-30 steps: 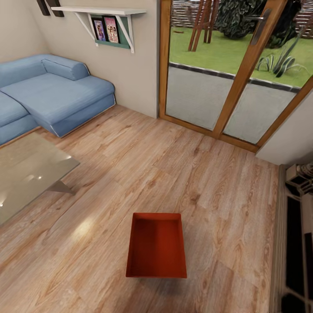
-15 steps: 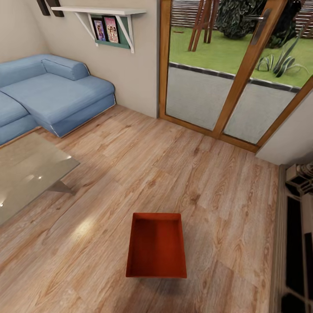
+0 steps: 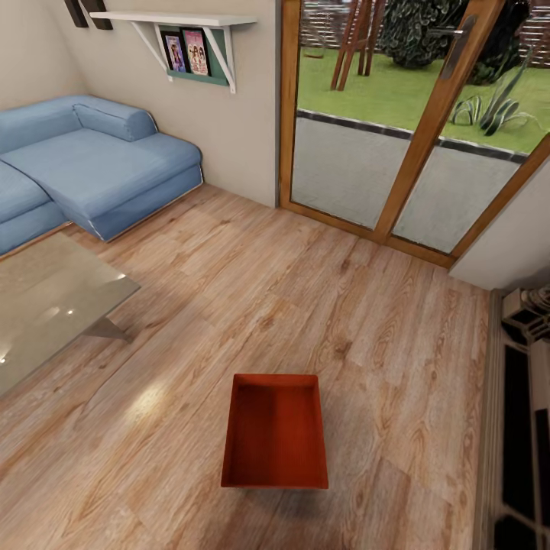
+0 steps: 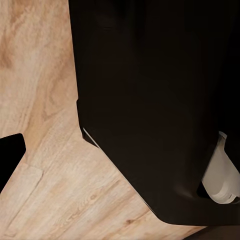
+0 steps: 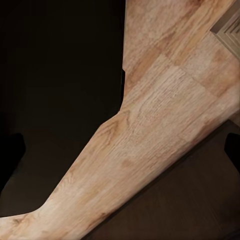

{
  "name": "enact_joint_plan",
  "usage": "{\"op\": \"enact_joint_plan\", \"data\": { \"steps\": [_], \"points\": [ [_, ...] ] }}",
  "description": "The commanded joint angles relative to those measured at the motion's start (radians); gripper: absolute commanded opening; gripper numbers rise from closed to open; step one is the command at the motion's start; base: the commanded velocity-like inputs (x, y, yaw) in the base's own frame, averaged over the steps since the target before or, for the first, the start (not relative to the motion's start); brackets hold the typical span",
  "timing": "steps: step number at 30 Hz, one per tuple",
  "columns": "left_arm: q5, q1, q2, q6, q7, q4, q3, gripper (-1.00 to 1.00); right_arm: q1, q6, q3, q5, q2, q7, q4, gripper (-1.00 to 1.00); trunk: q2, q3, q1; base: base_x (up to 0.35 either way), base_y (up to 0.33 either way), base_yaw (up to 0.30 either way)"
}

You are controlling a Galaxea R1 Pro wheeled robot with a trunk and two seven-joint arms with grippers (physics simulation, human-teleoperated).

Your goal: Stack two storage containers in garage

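One room takes up the whole head view, its light wood plank floor (image 3: 229, 290) running from the sofa across to the glass doors. The blue sofa (image 3: 84, 164) sits in the far left corner, an L of soft cushions against the pale wall. Next to it, on the far wall, the wood-framed glass doors (image 3: 416, 130) look out on a grey paved strip, a lawn and some plants. Nearer, at the left edge, a glass table (image 3: 46, 302) stands on the planks, catching small bright reflections. Above the sofa end a white shelf (image 3: 179, 23) on brackets holds two small framed pictures (image 3: 186, 52). Along the right edge there is a dark, pale-framed piece of furniture (image 3: 519, 428), cut off by the picture border.

Out on the bare planks, toward the near middle of the room, rests one orange-red bin (image 3: 275, 431), open side up and with nothing in it, well apart from the table and the doors. Its long sides run away from the robot.

The left wrist view looks down past a large black body (image 4: 160, 100) with a pale rounded part at its edge, onto the same wood planks. The right wrist view has dark shapes (image 5: 60, 100) over planks too. From these I cannot tell whether either claw is spread or pressed together
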Motion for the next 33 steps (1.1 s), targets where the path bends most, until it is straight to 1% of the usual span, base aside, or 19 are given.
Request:
{"op": "enact_joint_plan", "data": {
  "steps": [1,10,17,21,22,23,25,26,27,28,29,30,31,32,33],
  "points": [
    [-0.001,0.0,0.0,-0.003,-0.002,0.001,0.002,1.0,0.0,-0.004,0.008,-0.007,0.001,0.0,0.003,1.0,0.0,-0.001,0.0,0.0,0.0,0.0],
    [0.0,0.0,-0.006,-0.003,-0.002,0.003,0.003,1.0,0.0,-0.004,0.008,-0.007,0.001,0.0,0.003,1.0,0.0,-0.001,0.0,0.0,0.0,0.0],
    [-0.003,0.0,-0.007,-0.002,-0.002,0.004,0.003,1.0,0.0,0.006,0.016,0.005,0.004,-0.01,0.003,1.0,0.0,-0.001,0.0,0.0,0.0,0.0],
    [-0.006,0.0,-0.006,-0.002,-0.002,-0.005,0.004,1.0,0.0,0.008,0.018,0.005,0.005,-0.013,0.0,1.0,0.0,-0.001,0.0,0.0,0.0,0.0],
    [-0.005,-0.001,-0.006,-0.001,-0.002,-0.02,0.004,1.0,-0.002,0.007,0.018,0.005,0.003,-0.013,-0.005,1.0,0.0,-0.001,0.0,0.0,0.0,0.0],
    [-0.004,-0.001,-0.007,0.003,-0.004,-0.056,0.003,1.0,-0.002,0.007,0.017,0.004,0.0,-0.011,-0.009,1.0,0.0,-0.001,0.0,0.0,0.0,0.0],
    [-0.001,-0.002,-0.012,0.019,-0.004,-0.186,0.005,1.0,-0.005,0.008,0.016,0.003,-0.014,-0.013,-0.014,1.0,0.0,-0.001,0.0,0.0,0.0,0.0],
    [0.0,-0.002,-0.019,0.052,-0.003,-0.272,0.005,1.0,-0.021,0.01,0.015,0.002,-0.019,-0.013,-0.015,1.0,0.0,-0.001,0.0,0.0,0.0,0.0],
    [0.0,-0.002,-0.022,0.069,-0.002,-0.309,0.005,1.0,-0.03,0.01,0.015,0.001,-0.021,-0.013,-0.015,1.0,0.0,-0.001,0.0,0.0,0.0,0.0],
    [0.0,-0.003,-0.034,0.122,0.001,-0.384,0.005,1.0,-0.055,0.011,0.015,0.0,-0.024,-0.014,-0.016,1.0,0.0,-0.001,0.0,0.0,0.0,0.0],
    [-0.005,-0.005,-0.057,0.225,0.007,-0.488,0.004,1.0,-0.096,0.012,0.014,-0.001,-0.025,-0.015,-0.016,1.0,0.0,-0.001,0.0,0.0,0.0,0.0],
    [-0.008,-0.007,-0.072,0.295,0.009,-0.552,0.003,1.0,-0.128,0.013,0.013,-0.001,-0.026,-0.015,-0.017,1.0,0.0,-0.001,0.0,0.0,0.0,0.0],
    [-0.01,-0.009,-0.084,0.343,0.01,-0.601,0.003,1.0,-0.164,0.016,0.013,-0.002,-0.027,-0.015,-0.017,1.0,0.0,-0.001,0.0,0.0,0.0,0.0],
    [-0.012,-0.012,-0.099,0.383,0.011,-0.644,0.002,1.0,-0.214,0.022,0.01,-0.002,-0.026,-0.015,-0.017,1.0,0.0,-0.001,0.0,0.0,0.0,0.0],
    [-0.014,-0.016,-0.111,0.399,0.011,-0.66,0.001,1.0,-0.246,0.026,0.009,-0.003,-0.026,-0.015,-0.017,1.0,0.0,-0.001,0.0,0.0,0.0,0.0]
  ]
}}
